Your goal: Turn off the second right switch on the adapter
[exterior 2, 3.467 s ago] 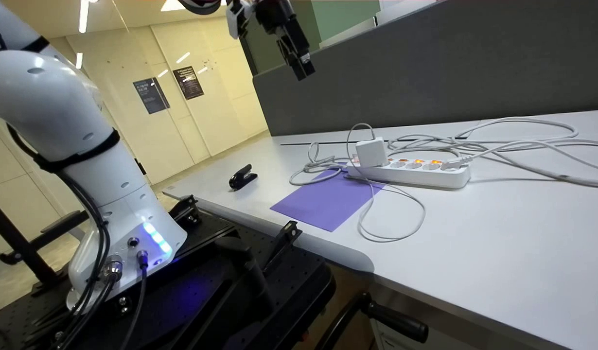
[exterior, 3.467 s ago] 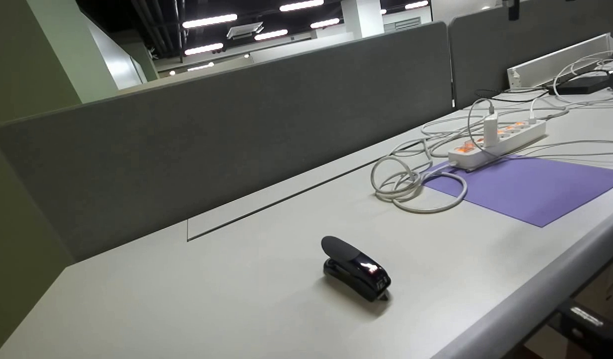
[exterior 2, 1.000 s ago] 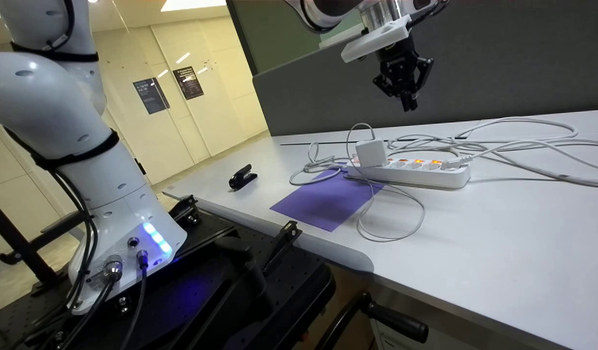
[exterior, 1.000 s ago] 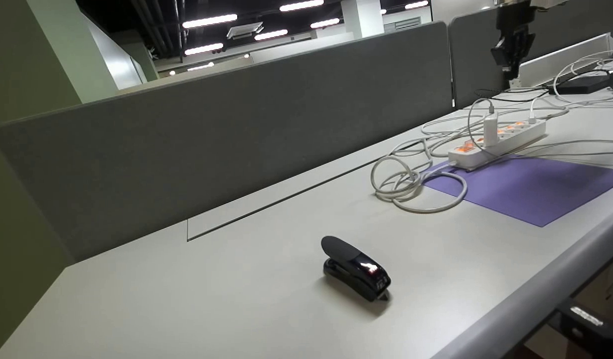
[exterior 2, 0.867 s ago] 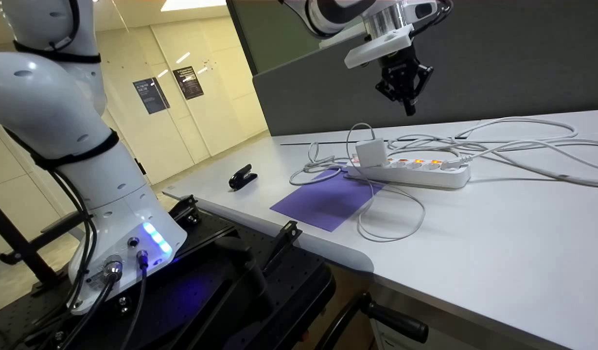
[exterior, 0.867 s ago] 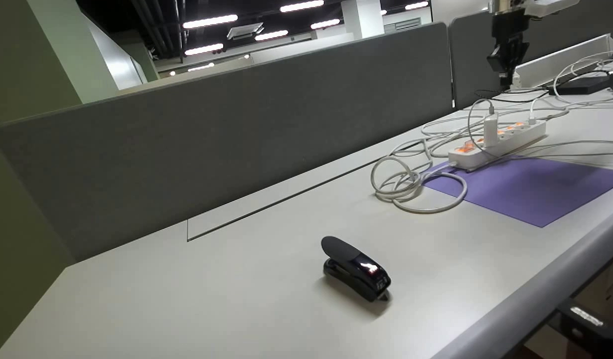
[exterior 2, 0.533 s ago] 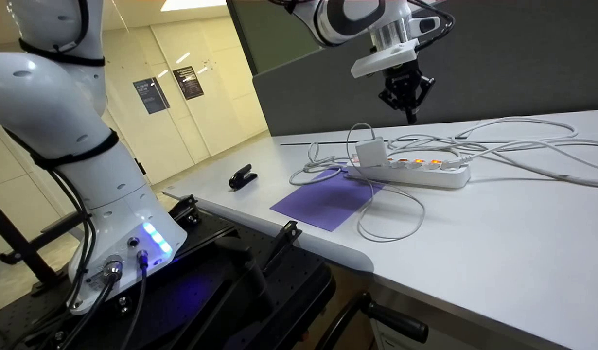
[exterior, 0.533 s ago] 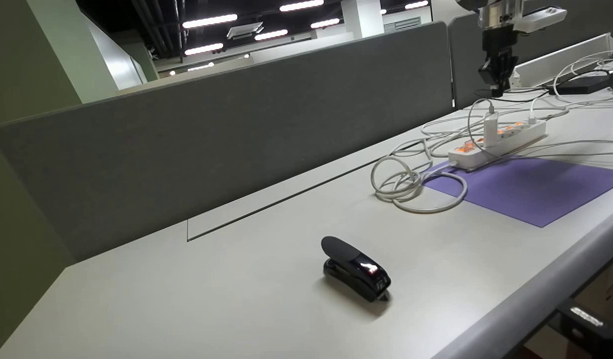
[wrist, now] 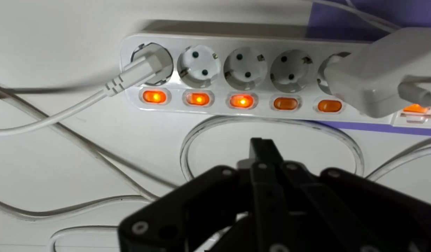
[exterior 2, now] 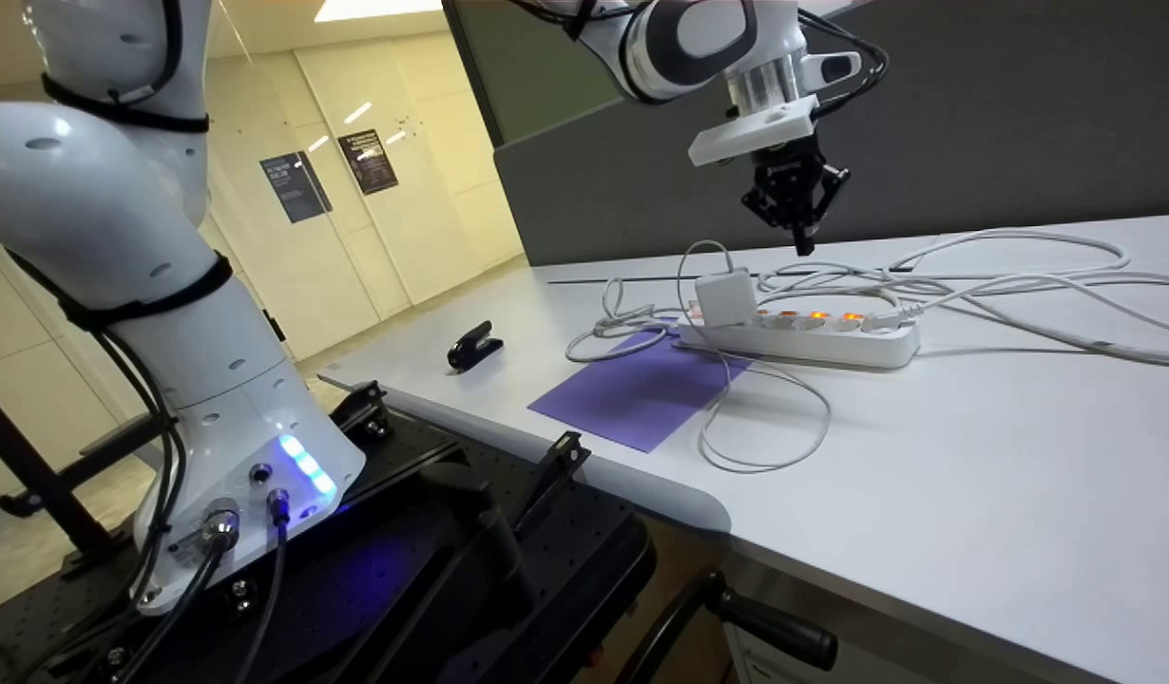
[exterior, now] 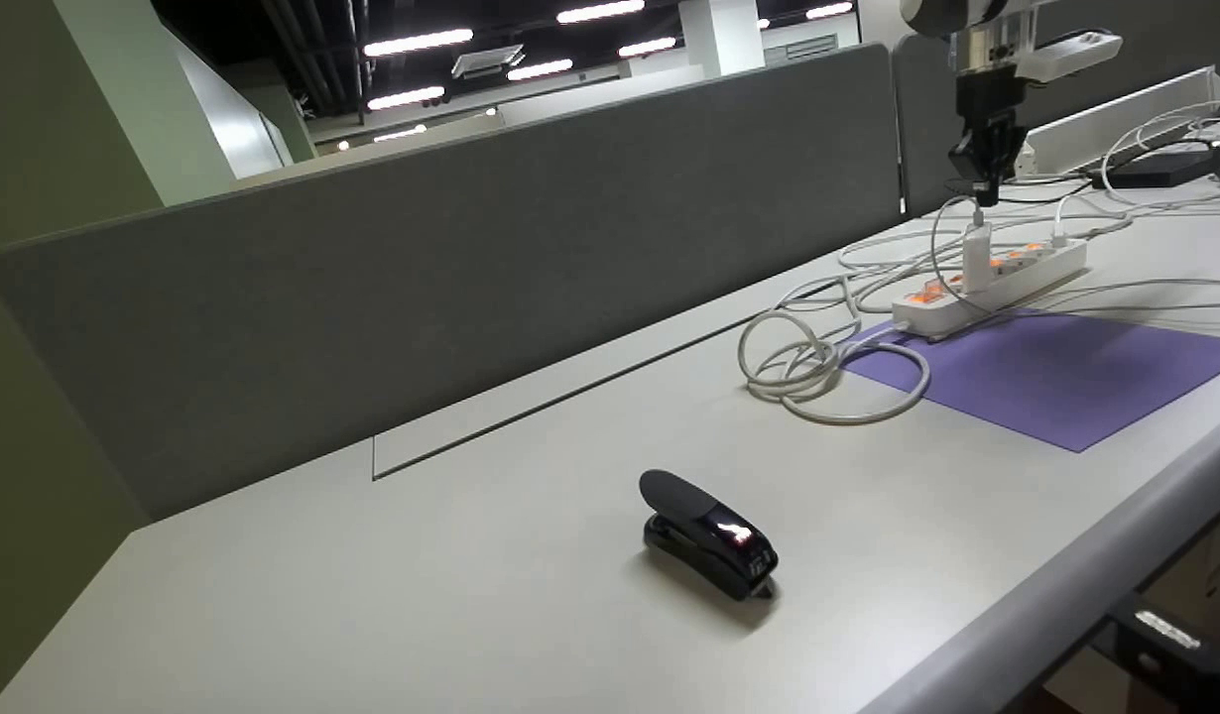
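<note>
The adapter (wrist: pixel 219 108), a white power strip, lies on the desk in all views. Its row of orange switches faces my gripper in the wrist view. Three there glow: the leftmost switch (wrist: pixel 154 96), the switch beside it (wrist: pixel 198 99) and a third switch (wrist: pixel 241 101). Two more, a fourth switch (wrist: pixel 285 103) and a fifth switch (wrist: pixel 329 106), look dim. From which end "second right" counts, I cannot tell. My gripper (wrist: pixel 261 140) is shut, empty, its fingertips together. In both exterior views it points down above the strip, touching nothing.
A bulky white charger (exterior 2: pixel 725 299) and a white plug (wrist: pixel 142 68) stand up from the strip. Loose white cables (exterior: pixel 803 372) loop around it. A purple sheet (exterior 2: pixel 641 389), a black stapler (exterior: pixel 709 535) and a grey partition (exterior: pixel 570 248) are nearby.
From high at the side, my gripper has swung over the strip and come down, slowing over the last half second. Its wide-open fingers have shut. The strip has not moved.
</note>
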Available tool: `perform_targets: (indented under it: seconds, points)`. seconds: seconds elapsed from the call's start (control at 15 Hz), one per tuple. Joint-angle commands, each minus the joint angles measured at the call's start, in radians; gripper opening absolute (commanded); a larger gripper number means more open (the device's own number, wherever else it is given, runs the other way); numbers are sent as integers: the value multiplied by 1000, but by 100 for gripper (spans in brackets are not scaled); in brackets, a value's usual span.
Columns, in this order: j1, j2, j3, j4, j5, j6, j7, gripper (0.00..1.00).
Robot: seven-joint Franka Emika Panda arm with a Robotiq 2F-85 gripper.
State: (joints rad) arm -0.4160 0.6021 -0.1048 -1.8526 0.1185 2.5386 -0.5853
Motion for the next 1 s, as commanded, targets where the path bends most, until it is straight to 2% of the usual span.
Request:
perform_targets:
  seconds: [0.0,0.47,0.93]
  points:
    - [-2,18,9,-26,-3,45,80,0]
    - [-8,62,1,-39,-26,107,140,0]
    - [-32,130,17,21,-54,80,106,0]
